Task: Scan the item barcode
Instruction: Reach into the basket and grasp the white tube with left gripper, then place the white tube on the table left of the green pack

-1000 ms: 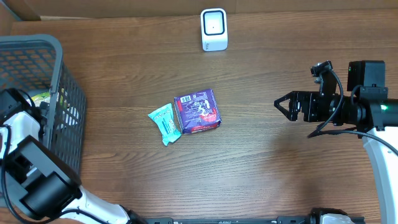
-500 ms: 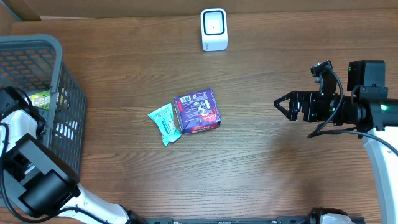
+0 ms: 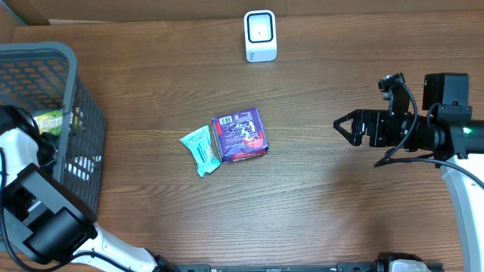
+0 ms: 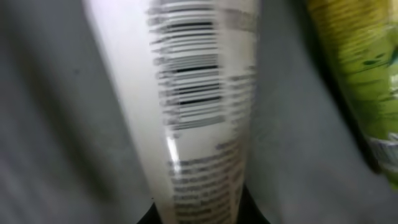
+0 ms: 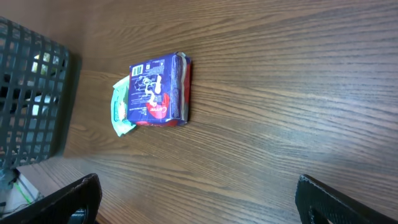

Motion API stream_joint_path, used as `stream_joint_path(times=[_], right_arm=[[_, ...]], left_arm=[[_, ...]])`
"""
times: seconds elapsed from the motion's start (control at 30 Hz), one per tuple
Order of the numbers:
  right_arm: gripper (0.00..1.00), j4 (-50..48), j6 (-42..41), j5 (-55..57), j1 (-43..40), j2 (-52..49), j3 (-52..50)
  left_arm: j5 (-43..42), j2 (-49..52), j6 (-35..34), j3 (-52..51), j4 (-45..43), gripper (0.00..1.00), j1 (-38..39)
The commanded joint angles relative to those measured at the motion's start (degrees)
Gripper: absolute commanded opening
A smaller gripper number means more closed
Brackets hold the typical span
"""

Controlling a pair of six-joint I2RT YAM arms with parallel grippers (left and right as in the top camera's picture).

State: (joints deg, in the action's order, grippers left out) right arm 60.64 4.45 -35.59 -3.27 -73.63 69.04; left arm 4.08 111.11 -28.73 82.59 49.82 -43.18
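White tube [image 4: 186, 93] just got clamped by the left gripper [image 4: 202, 213] in the basket [image 3: 45, 51], so it's ready to lift; right gripper [image 3: 344, 128] gapes empty.

The white-and-black left arm [image 3: 21, 162] is stretched along the left edge, and its end effector [image 4: 199, 210] is closed on a white barcode-printed tube [image 4: 186, 93]. The black right arm [image 3: 442, 128] is held level above the surface, with its end effector [image 3: 342, 128] pointed left and its jaws spread wide, holding nothing.
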Motion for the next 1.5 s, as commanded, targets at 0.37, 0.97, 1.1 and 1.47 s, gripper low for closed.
stream_joint_path(times=[0.37,0.97,1.1,1.47], right_arm=[[1.0,-0.76,-0.13,-0.04,0.33,0.2,1.44],[1.0,-0.98,-0.13,-0.02,0.33,0.2,1.44],[1.0,-0.94,-0.13,0.0,0.33,0.2,1.44],[1.0,-1.16,0.04,0.02,0.33,-0.44,1.44]], left_arm=[[-6.1,-27.19,9.44,21.22,5.97,0.04,2.69],[-2.23,-24.87,14.64,12.52,24.22,0.04,43.5],[1.88,-19.67,6.71,4.76,24.44,0.04,44.72],[1.11,-6.27,11.85,-11.47,5.86,0.04,46.86]])
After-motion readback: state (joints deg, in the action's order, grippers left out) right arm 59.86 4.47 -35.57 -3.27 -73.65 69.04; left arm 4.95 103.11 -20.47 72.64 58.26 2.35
